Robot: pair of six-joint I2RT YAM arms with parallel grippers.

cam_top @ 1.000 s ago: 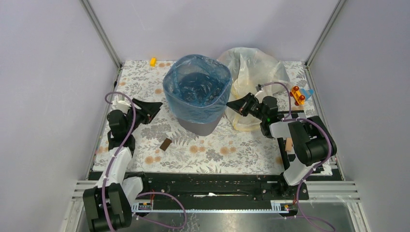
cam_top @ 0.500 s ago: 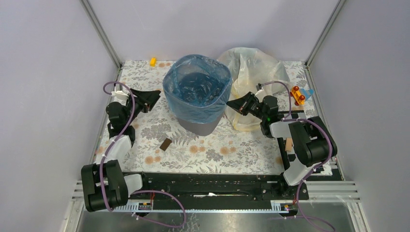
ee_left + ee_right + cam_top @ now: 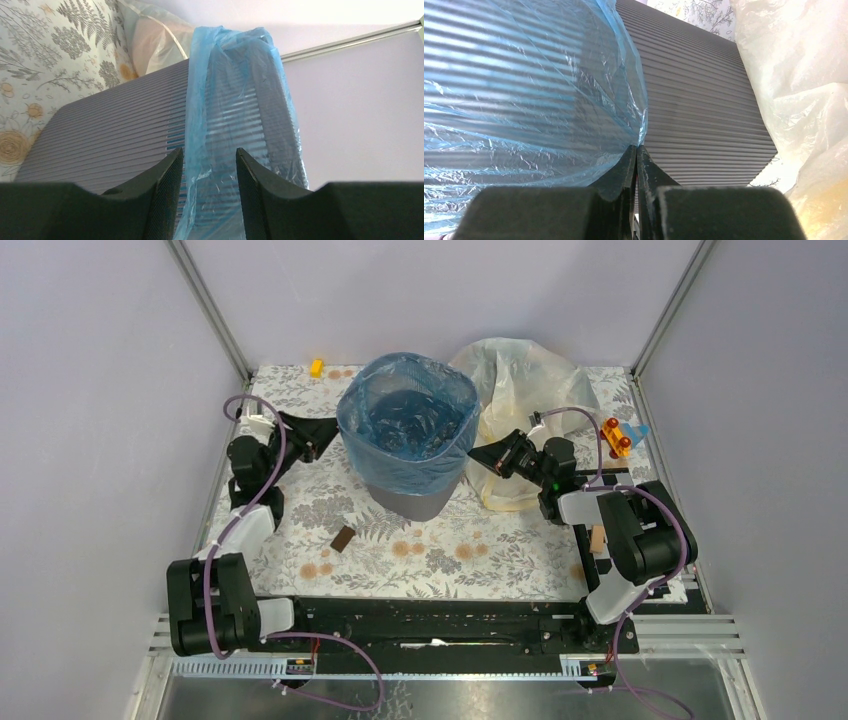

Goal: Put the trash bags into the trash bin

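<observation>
A small brown block (image 3: 343, 538) lies on the tabletop (image 3: 450, 560) toward its near-left corner. Beyond it the trash bin (image 3: 412, 502) stands nearer the far edge, with a blue trash bag (image 3: 405, 420) lining it and folded over its rim. The left hand (image 3: 325, 430) is at the bin's left wall, jaws apart, with the blue hem between them. The right hand (image 3: 474, 454) pinches the hem on the bin's right side. A pale trash bag (image 3: 530, 375) is heaped by the far-right corner.
</observation>
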